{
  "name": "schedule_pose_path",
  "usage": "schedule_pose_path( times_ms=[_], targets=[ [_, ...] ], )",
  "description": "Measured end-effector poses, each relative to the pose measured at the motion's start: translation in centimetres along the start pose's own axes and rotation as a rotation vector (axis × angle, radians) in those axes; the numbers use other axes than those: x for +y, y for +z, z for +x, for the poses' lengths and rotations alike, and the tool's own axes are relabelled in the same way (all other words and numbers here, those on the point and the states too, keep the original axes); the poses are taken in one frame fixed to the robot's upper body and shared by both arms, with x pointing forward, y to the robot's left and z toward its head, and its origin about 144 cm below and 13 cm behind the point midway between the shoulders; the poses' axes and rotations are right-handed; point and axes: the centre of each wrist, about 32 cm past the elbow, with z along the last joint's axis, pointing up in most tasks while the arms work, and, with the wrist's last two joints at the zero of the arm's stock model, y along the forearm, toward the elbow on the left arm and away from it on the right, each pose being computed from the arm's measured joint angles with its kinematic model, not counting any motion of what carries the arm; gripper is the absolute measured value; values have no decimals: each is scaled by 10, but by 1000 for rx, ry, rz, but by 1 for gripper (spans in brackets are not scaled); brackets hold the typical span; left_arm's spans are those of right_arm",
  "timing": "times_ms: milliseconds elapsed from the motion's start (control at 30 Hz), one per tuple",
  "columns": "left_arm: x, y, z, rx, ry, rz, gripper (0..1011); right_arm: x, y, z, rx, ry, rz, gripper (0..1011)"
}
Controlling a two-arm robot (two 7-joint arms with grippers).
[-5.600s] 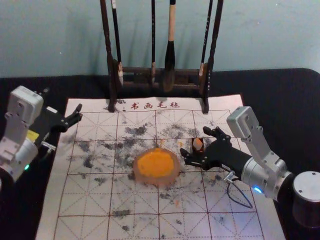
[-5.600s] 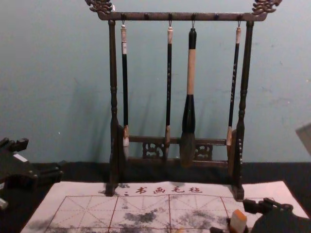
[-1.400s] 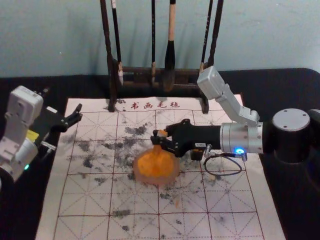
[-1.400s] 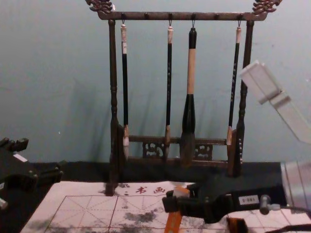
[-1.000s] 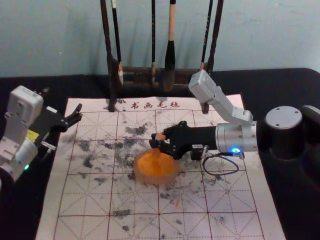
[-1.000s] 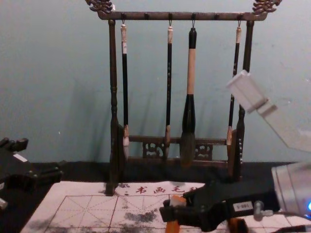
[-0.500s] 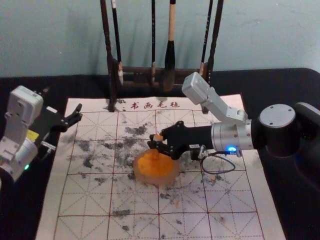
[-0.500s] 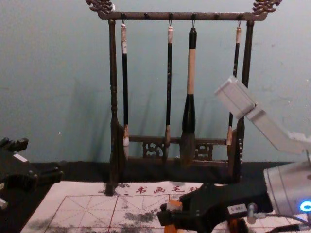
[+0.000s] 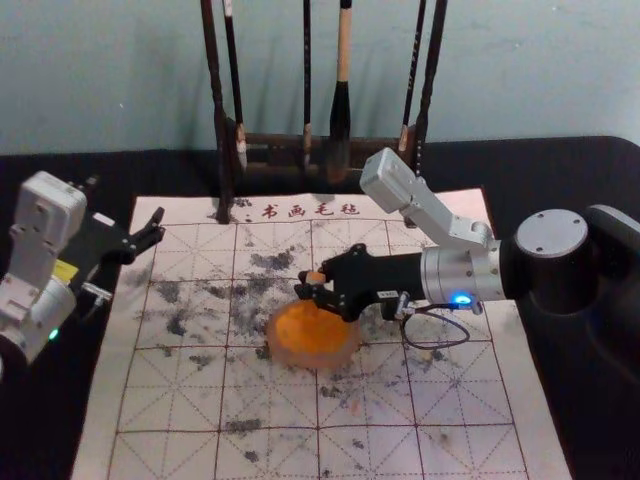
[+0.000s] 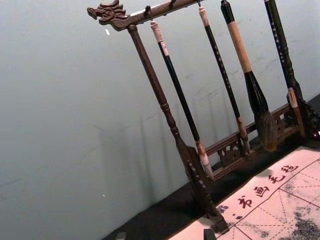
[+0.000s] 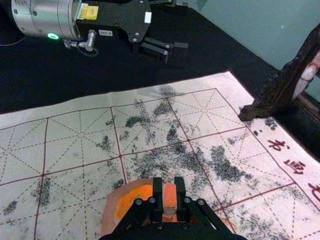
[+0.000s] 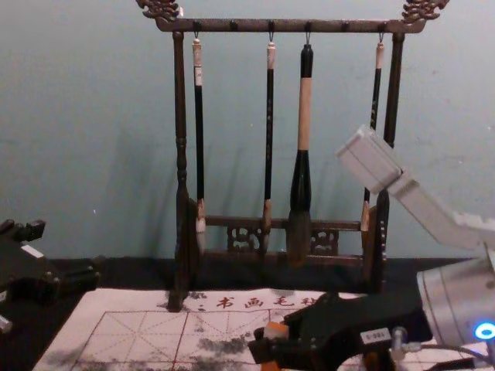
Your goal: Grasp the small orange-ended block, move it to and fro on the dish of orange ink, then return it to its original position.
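Over the dish [image 9: 346, 355], the right gripper [image 11: 169, 187] clamps the block [image 11: 170, 199], fingers drawn in; the block looks stiff, light, ink-slick below, best pinched high. Left gripper [image 9: 158, 225] hangs open by the mat [image 9: 185, 408].

Dark red characters "书画毛毡" [image 9: 310, 211] along the far edge of the gridded mat [image 9: 370, 400], white label [image 12: 377, 335] on the right tool [image 9: 314, 285], yellow label [image 11: 89, 12] on the left tool [image 9: 157, 225], lettering [image 10: 223, 70] down a brush handle [image 10: 216, 54], these last three too small to read
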Motion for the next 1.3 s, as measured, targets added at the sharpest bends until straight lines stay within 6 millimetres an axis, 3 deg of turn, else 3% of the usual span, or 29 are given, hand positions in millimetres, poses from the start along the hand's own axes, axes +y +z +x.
schedule_pose_path(
  times_ms=[800,1300],
  targets=[
    [0,0,0,0,0,0,1001,-17,0,-9,-30,24,-26,110],
    [0,0,0,0,0,0,1001,-4,2,-11,-32,61,-17,111]
  ],
)
